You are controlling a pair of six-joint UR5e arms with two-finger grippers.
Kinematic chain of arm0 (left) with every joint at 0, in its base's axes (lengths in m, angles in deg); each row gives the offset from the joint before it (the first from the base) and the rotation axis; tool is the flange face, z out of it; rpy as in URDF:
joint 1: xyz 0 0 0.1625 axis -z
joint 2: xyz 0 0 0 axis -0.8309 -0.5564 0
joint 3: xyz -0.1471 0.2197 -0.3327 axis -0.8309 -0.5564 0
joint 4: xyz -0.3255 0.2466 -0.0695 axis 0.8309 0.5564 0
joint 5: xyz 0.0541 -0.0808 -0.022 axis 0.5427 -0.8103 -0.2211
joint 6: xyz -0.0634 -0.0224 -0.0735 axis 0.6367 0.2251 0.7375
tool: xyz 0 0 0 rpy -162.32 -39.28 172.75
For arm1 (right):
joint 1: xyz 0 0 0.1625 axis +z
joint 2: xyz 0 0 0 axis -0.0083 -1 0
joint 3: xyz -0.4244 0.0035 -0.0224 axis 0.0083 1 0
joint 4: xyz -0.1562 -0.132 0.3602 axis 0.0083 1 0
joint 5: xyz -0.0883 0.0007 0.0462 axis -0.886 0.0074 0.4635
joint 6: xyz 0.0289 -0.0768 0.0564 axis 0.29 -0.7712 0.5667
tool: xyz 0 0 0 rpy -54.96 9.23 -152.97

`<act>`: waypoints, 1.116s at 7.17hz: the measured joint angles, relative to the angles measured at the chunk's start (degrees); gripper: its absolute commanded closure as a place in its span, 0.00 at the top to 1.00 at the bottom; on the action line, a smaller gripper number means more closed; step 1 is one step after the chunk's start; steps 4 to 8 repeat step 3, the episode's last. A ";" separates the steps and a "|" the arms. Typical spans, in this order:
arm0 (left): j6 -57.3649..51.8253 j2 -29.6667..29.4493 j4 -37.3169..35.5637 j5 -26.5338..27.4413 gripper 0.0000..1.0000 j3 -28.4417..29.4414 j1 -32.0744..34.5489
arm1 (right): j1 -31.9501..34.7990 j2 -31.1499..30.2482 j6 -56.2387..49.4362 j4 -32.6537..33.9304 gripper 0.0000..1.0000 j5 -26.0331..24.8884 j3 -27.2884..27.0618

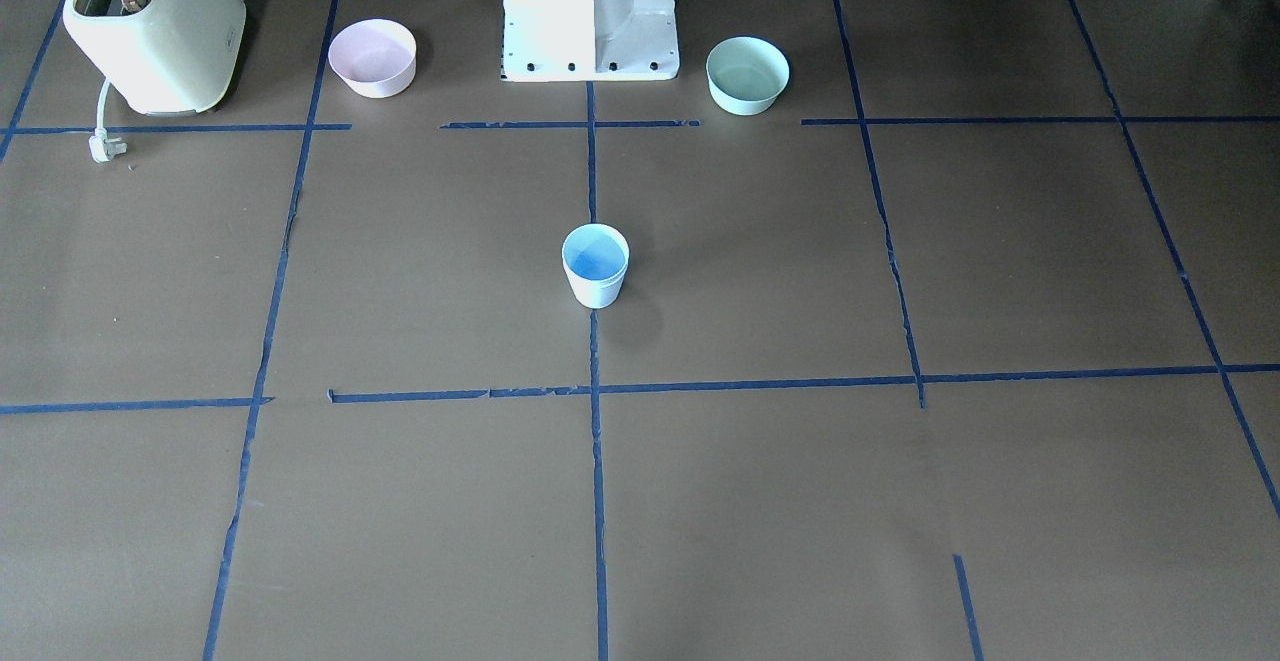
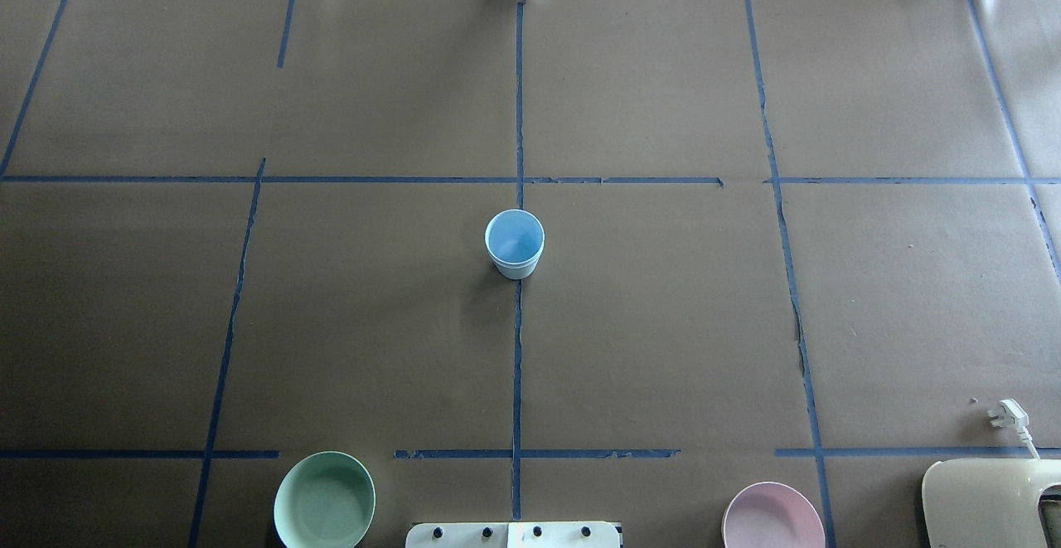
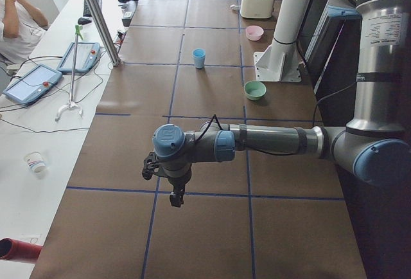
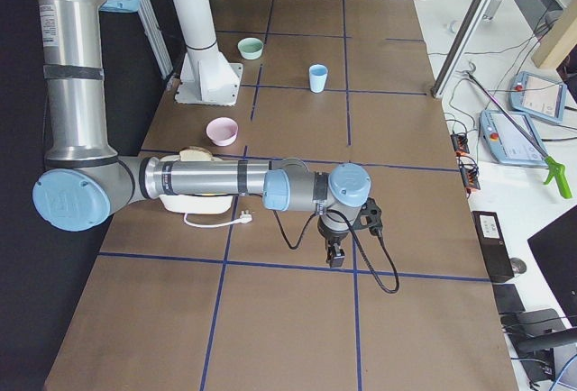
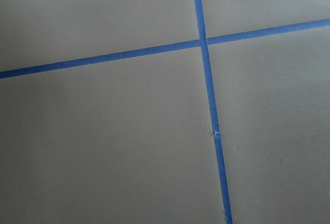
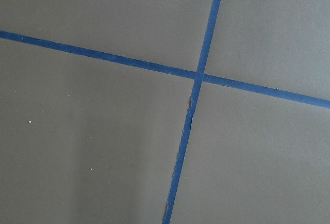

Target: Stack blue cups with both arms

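One pale-blue cup [image 1: 595,266] with a brighter blue inside stands upright on the centre tape line of the table; it also shows in the overhead view [image 2: 515,243] and both side views [image 3: 199,58] [image 4: 317,77]. I cannot tell whether a second cup sits nested in it; no other blue cup shows. My left gripper [image 3: 174,195] hangs over the table's left end, far from the cup. My right gripper [image 4: 335,256] hangs over the right end, also far away. Both show only in the side views, so I cannot tell if they are open or shut. The wrist views show only brown paper and blue tape.
A pink bowl [image 1: 372,58] and a mint-green bowl [image 1: 747,75] flank the white pedestal [image 1: 590,21]. A cream toaster [image 1: 155,26] with its loose plug [image 1: 103,146] stands at the robot's right. A person [image 3: 19,15] sits beyond the table's far side.
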 measured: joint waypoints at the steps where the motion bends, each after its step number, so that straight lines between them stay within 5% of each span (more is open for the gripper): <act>1: -0.07 0.09 -0.13 0.01 1.00 -0.36 0.01 | 0.00 -0.13 -0.02 0.00 1.00 -0.02 -0.13; 8: -0.11 0.84 -0.36 0.03 1.00 -1.72 0.05 | 0.00 -0.22 -0.03 0.00 1.00 0.01 -0.26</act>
